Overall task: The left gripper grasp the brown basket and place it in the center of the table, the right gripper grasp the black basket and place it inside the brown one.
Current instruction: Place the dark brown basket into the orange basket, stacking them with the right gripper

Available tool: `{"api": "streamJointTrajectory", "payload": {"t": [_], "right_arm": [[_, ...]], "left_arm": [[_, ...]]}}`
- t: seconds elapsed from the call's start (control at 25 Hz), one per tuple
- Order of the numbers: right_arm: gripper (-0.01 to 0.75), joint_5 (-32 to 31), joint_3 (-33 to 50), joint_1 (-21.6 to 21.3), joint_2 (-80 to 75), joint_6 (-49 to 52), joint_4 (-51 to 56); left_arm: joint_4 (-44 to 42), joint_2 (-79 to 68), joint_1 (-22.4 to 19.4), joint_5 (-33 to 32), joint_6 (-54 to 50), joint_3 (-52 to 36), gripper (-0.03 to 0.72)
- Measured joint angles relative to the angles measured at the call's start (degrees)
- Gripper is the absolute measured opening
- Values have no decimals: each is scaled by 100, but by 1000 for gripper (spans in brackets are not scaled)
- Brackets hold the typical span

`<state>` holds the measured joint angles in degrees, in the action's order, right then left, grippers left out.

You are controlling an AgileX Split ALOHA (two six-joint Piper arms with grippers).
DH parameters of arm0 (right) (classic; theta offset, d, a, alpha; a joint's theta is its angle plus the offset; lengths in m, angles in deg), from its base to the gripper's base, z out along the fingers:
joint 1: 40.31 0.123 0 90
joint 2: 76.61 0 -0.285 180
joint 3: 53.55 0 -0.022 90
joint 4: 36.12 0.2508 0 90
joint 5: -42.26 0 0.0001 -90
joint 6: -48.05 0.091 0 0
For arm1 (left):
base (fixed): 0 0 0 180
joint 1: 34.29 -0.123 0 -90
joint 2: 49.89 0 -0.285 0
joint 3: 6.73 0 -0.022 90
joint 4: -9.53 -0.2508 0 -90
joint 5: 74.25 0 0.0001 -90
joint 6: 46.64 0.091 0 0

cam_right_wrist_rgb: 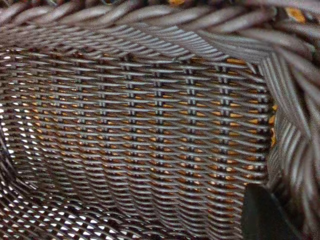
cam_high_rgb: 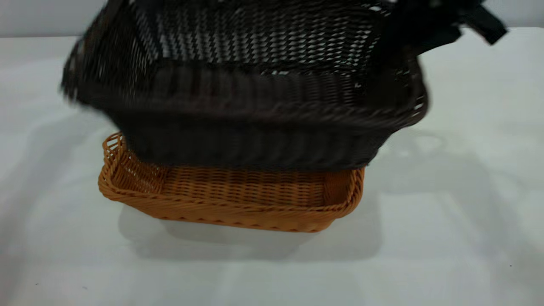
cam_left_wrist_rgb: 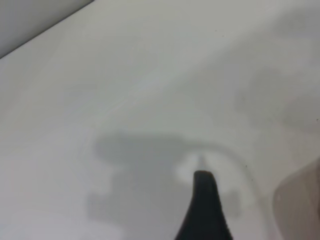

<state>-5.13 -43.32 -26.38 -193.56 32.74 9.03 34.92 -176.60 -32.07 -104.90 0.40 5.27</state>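
Hanging over the brown basket (cam_high_rgb: 231,199), the black basket (cam_high_rgb: 255,93) is tilted and motion-blurred, its lower wall covering the brown one's far side; whether the two touch cannot be told. The right gripper (cam_high_rgb: 408,38) is a dark smear at the black basket's upper right corner, its fingers lost against the weave, apparently clamped on the rim there since the basket is held aloft. The right wrist view is filled with dark wicker, orange showing through the gaps, and one dark fingertip (cam_right_wrist_rgb: 265,215) at the edge. The left wrist view shows a single dark finger (cam_left_wrist_rgb: 204,210) above bare table (cam_left_wrist_rgb: 125,75); its partner is cut off, so its opening cannot be told. The brown basket sits flat mid-table. The white tabletop (cam_high_rgb: 446,233) carries soft shadows; a pale wall runs behind.
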Motion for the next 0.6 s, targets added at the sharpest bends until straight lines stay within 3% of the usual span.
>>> {"api": "streamJointTrajectory", "payload": {"t": [0.2,0.6], "right_arm": [[81,708,0,395,-167,670,-11],[81,1005,0,777,-493,1177,-36]], "left_arm": [[0,0,0,-5,0,0,509],[0,0,0,-5,6,0,509]]}}
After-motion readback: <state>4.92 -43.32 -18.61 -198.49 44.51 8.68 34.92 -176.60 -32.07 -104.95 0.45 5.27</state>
